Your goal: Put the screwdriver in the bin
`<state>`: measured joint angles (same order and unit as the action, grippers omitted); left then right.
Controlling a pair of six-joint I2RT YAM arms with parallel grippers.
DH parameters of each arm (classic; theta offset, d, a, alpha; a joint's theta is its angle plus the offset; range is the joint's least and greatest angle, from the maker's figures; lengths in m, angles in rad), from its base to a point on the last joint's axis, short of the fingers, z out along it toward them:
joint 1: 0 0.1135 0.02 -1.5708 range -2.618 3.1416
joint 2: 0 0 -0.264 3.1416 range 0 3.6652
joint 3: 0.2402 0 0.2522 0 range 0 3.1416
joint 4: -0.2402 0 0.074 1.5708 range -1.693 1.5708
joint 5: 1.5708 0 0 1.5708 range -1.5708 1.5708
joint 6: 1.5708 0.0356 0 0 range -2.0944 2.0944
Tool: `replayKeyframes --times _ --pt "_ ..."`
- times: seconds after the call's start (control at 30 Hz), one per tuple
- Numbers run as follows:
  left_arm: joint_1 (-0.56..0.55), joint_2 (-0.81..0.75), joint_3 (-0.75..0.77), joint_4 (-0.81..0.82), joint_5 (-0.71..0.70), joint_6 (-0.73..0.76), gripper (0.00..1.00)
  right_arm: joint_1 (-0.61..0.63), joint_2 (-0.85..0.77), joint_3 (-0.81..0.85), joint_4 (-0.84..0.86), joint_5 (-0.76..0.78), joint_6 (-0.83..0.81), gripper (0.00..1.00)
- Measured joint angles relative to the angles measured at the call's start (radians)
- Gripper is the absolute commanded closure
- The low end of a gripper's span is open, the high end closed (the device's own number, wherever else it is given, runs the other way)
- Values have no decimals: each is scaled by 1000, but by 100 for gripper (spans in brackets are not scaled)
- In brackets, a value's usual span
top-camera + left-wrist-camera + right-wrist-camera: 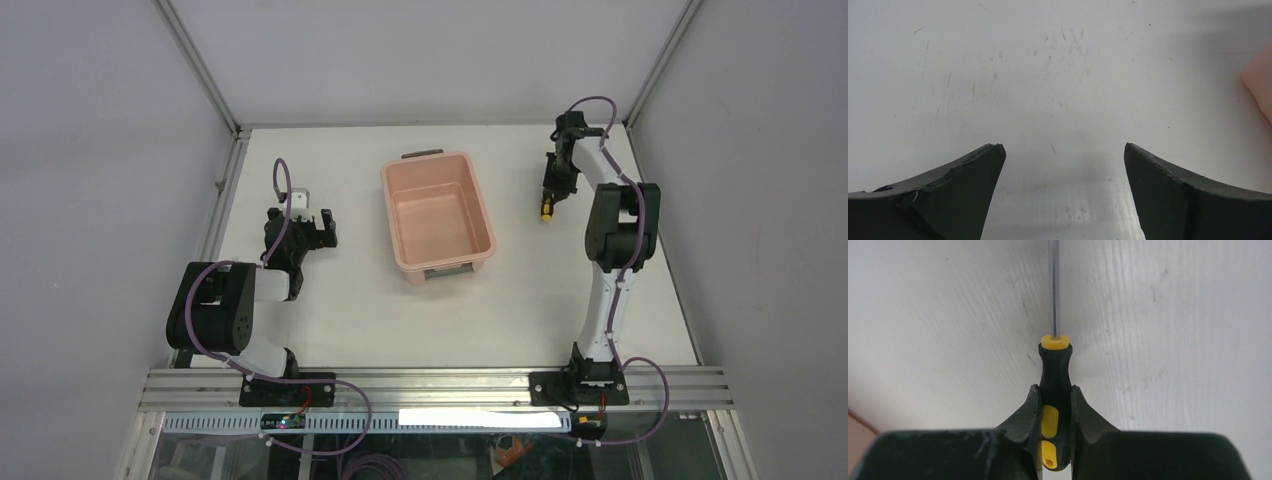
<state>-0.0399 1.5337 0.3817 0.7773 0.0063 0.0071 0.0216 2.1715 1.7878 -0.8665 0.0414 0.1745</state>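
White table (1173, 315) lies under right gripper (1055, 390) clamped on screwdriver (1055, 362) handle

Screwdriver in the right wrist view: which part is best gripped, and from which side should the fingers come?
Grip the screwdriver by its thick black-and-yellow handle, coming from the butt end and closing across its sides. The handle is broad enough to clamp; the thin shaft would likely slip. The right gripper is shut on it that way.
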Motion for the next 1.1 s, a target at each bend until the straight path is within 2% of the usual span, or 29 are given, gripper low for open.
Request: replayKeyframes --times 0.13,0.27,0.4,0.5,0.67,0.77,0.87,1.1 --pt "0 0 0 0 0 0 1 0 -84 4 -82 7 30 100" --pt "0 0 0 0 0 0 1 15 -248 11 -145 10 61 100" --pt "0 0 0 0 0 0 1 79 -379 49 -193 58 85 100" --pt "0 0 0 0 0 0 1 185 -456 79 -213 93 109 99" --pt "0 0 0 0 0 0 1 449 -515 97 -209 138 140 98" --pt "0 0 0 0 0 0 1 565 -523 75 -174 156 170 98" --pt "0 0 0 0 0 0 1 635 -544 -29 -72 158 229 97" --pt "0 0 0 0 0 0 1 700 -496 -243 126 151 362 97"
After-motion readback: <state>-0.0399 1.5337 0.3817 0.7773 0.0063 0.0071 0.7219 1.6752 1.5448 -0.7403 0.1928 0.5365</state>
